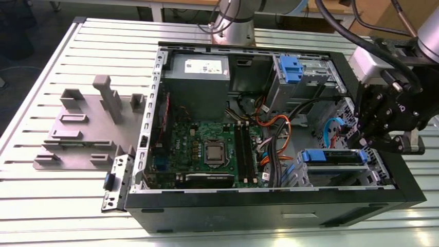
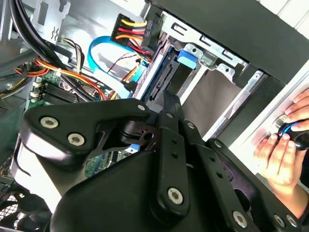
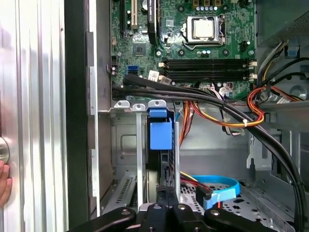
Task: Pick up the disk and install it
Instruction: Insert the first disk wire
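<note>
Closest in, the pincer [image 1: 387,141] hangs over the computer case [image 1: 274,211], at the case wall on the exterior view's right. Its black linkage crowds the foreground in both wrist views. It is clenched.

Just beyond the pincer is the disk [image 1: 334,157]. It sits in the metal drive bay [image 3: 125,159] in the case's corner nearest the pincer. In the first wrist view its blue carrier tab [image 3: 159,134] stands in line with the pincer, and a dark edge runs from the tab down toward the pincer. I cannot tell whether the two touch.

Beside the bay, inside the case, a light blue flat cable [image 3: 219,187] curls over the perforated floor. Red, orange and yellow wires [image 3: 236,121] and thick black cables [image 3: 203,96] cross above it.

Deeper in the case lies the green motherboard [image 1: 205,144] with a processor in its socket [image 3: 205,29]. Past that stand the grey power supply [image 1: 199,72] and a blue bracket [image 1: 291,67] in the far bay.

Outside the case, a person's hand [image 2: 282,154] rests on the slatted metal surface [image 1: 41,206] by the long wall beside the drive bay. At the case's end away from the pincer a grey fixture plate [image 1: 75,139] lies on the surface.
</note>
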Robot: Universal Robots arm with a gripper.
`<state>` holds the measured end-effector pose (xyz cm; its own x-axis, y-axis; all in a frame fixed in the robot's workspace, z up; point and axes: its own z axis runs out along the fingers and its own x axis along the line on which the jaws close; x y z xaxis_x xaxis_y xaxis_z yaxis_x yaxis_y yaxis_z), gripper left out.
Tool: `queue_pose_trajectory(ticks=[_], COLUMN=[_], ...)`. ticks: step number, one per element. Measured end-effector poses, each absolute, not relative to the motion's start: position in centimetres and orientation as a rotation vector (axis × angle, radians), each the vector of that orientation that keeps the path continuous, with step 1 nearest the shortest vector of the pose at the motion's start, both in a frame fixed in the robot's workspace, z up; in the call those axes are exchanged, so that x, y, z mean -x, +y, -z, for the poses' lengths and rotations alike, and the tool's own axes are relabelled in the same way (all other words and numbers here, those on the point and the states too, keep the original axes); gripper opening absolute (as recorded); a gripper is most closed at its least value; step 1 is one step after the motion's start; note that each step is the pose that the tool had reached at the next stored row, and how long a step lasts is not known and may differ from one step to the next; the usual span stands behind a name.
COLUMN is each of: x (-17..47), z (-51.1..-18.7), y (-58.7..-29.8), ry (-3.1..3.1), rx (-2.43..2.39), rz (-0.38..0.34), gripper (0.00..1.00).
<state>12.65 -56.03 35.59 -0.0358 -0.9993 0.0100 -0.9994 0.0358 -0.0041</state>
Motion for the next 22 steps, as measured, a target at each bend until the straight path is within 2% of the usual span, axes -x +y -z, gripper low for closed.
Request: queue_pose_trajectory(ticks=[22], x=[-14.4], z=[-36.2], y=[-53.9], ry=[-2.252], rx=[-2.173], rz=[-0.025], gripper=[0.11])
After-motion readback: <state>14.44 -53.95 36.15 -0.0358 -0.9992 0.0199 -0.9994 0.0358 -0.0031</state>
